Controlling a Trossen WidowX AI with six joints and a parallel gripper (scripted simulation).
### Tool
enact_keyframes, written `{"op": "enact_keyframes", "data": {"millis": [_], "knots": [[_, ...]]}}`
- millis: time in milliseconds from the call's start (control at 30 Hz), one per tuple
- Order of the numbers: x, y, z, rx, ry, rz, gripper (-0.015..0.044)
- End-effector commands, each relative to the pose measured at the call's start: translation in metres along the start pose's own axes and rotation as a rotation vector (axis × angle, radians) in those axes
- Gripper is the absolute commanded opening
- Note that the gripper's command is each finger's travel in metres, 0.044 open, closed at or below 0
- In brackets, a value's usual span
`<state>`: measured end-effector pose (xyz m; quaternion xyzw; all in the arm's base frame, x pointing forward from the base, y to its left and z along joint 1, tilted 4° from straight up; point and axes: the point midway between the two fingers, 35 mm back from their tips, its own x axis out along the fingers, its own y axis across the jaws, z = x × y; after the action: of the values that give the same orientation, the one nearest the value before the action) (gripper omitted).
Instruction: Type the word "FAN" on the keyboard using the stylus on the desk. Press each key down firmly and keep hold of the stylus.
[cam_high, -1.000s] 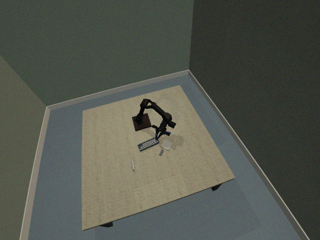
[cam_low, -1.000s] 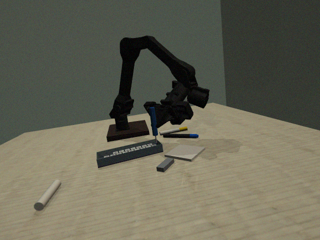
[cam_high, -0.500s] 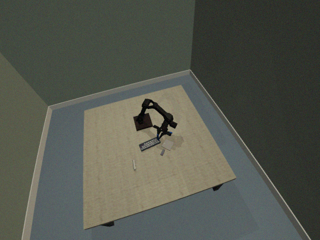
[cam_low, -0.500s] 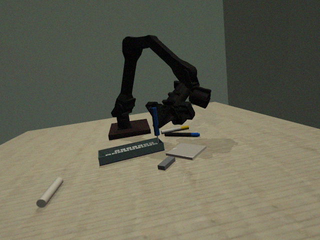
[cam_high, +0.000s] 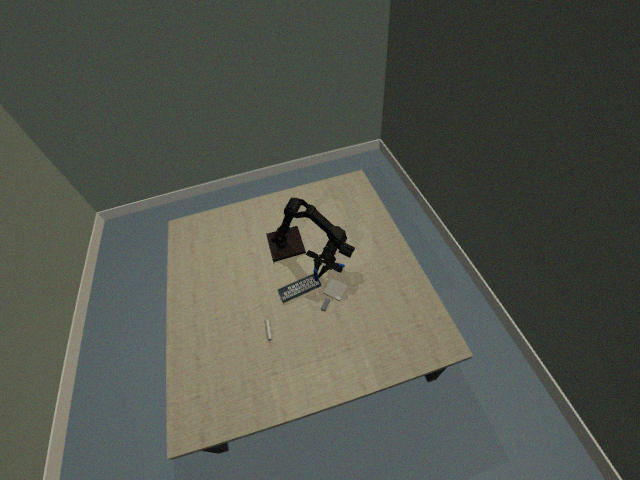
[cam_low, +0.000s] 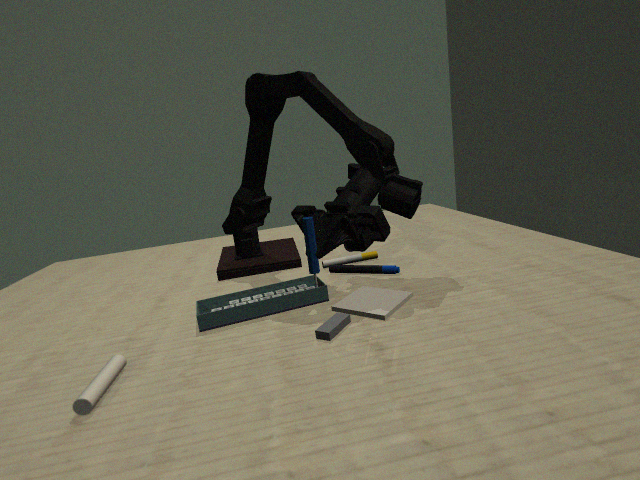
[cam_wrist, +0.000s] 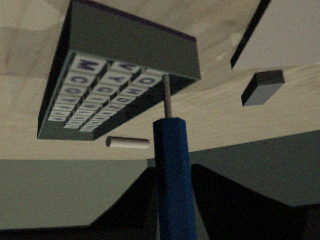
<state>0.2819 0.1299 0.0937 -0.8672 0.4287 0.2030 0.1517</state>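
The dark teal keyboard (cam_high: 298, 290) (cam_low: 258, 308) (cam_wrist: 130, 42) with white keys lies on the desk in front of the arm's base. My gripper (cam_high: 318, 264) (cam_low: 311, 225) (cam_wrist: 173, 173) is shut on the blue stylus (cam_high: 315, 272) (cam_low: 310, 250) (cam_wrist: 172, 165) and holds it upright, thin grey tip down. The tip is at the keyboard's right end, on or just above a key near the edge. I cannot read which key. In the wrist view the stylus body hides the fingers' inner faces.
Two pens, a white one with a yellow cap (cam_low: 351, 258) and a black one with a blue cap (cam_low: 364, 268), lie behind the keyboard. A flat grey pad (cam_high: 336, 289) (cam_low: 372, 302) (cam_wrist: 290, 30) and a small grey block (cam_high: 325, 305) (cam_low: 332, 326) (cam_wrist: 262, 86) lie to its right. A white cylinder (cam_high: 268, 330) (cam_low: 99, 383) (cam_wrist: 128, 143) lies farther off.
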Motion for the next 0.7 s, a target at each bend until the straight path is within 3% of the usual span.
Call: {"op": "enact_keyframes", "data": {"millis": [0, 667], "knots": [[0.0013, 0.0010, 0.0025, 0.003, -0.004, 0.004, 0.0081], [0.0052, 0.0010, 0.0093, 0.003, -0.004, 0.004, 0.0081]]}}
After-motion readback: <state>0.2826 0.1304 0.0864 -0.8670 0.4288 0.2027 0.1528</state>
